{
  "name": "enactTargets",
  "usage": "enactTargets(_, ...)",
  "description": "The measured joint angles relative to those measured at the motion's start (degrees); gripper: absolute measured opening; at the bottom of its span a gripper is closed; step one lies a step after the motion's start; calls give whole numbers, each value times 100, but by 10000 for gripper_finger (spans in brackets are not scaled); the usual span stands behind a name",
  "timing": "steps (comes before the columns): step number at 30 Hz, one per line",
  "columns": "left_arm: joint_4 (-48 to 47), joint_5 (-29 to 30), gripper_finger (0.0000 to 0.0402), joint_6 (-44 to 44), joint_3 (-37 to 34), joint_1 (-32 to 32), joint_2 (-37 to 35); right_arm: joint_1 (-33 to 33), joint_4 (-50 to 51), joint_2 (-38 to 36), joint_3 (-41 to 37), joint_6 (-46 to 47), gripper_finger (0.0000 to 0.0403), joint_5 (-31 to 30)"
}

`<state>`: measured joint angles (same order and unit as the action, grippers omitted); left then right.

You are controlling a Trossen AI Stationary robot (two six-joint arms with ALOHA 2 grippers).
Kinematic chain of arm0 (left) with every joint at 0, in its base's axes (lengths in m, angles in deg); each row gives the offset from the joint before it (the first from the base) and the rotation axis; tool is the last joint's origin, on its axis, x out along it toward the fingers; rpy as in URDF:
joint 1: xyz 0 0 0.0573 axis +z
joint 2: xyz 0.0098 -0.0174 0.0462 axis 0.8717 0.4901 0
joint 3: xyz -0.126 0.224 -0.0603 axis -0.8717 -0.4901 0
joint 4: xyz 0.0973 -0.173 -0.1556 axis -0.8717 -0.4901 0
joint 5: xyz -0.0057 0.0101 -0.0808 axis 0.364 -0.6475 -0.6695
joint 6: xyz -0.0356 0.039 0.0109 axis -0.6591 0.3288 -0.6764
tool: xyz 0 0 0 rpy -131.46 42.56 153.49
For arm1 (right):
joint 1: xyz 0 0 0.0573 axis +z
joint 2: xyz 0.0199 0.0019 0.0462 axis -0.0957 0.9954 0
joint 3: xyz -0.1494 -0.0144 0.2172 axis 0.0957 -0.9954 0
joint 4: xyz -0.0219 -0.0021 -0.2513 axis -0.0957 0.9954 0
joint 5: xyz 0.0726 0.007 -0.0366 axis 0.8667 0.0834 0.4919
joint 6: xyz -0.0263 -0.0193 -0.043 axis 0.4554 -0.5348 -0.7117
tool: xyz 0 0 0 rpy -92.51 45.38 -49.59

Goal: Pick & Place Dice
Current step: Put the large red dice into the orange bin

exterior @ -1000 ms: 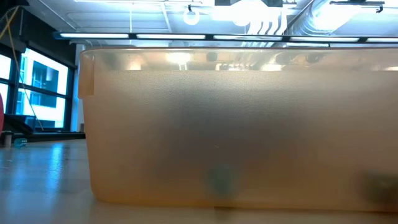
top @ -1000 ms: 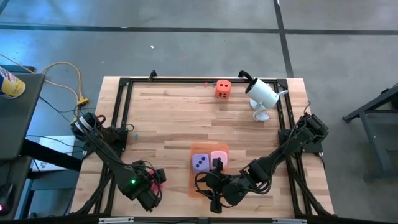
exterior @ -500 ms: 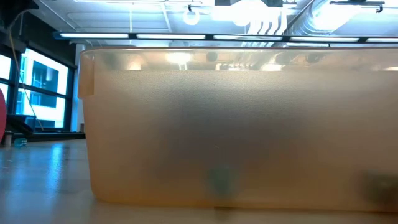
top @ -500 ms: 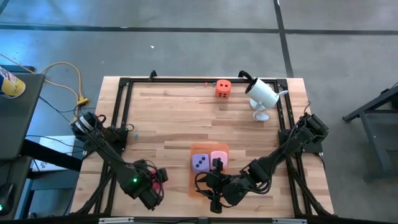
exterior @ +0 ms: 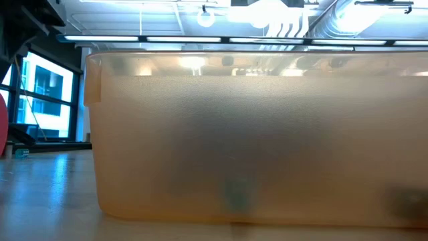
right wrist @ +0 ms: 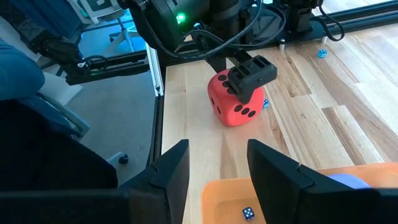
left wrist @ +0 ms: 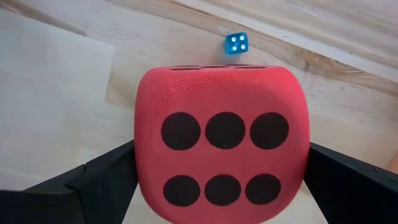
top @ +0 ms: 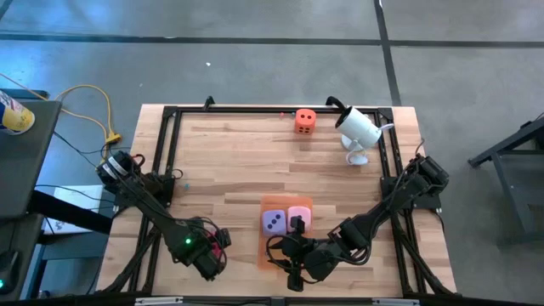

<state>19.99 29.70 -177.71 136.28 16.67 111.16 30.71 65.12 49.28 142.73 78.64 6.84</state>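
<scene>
My left gripper (top: 217, 252) is near the table's near edge, left of the orange tray (top: 265, 252), and holds the red die (left wrist: 221, 143), whose six-pip face shows in the left wrist view. The purple die (top: 274, 223) and the pink die (top: 299, 216) lie in the tray. Resting on the wood near the far edge is the orange die (top: 305, 121). My right gripper (right wrist: 217, 180) is open over the tray's near part and faces the red die (right wrist: 235, 104). My left gripper pinches the red die between its two fingers, one (left wrist: 102, 177) on each of two opposite side faces (left wrist: 146, 168). Seen in the right wrist view, the fingers (right wrist: 252, 74) come from above, pointing down. Whether the die is clear of the wood I cannot tell.
A white camera (top: 357, 129) stands at the far right corner. Tiny blue dice lie on the wood (left wrist: 237, 43) (right wrist: 321, 53), and one is in the tray (right wrist: 247, 213). A black frame (top: 170, 111) borders the table. The tray's wall (exterior: 254, 140) fills the low view.
My left gripper has carried the red die a little toward the table's right, toward the tray. A red shape has come in at the left edge of the low view. The right arm has kept still.
</scene>
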Motion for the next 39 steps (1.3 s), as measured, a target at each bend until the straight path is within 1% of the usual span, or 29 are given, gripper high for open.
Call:
enactTargets(11,528,124,400,-131,-553,62,2,0,0,0,0,0,151,1)
enactTargets(19,747,-114,400,-139,-792,185,9,0,0,0,0,0,151,1)
enactTargets(34,643,-34,400,-4,-848,378,30,0,0,0,0,0,151,1)
enactTargets(39,577,-27,400,-160,-850,436,30,0,0,0,0,0,151,1)
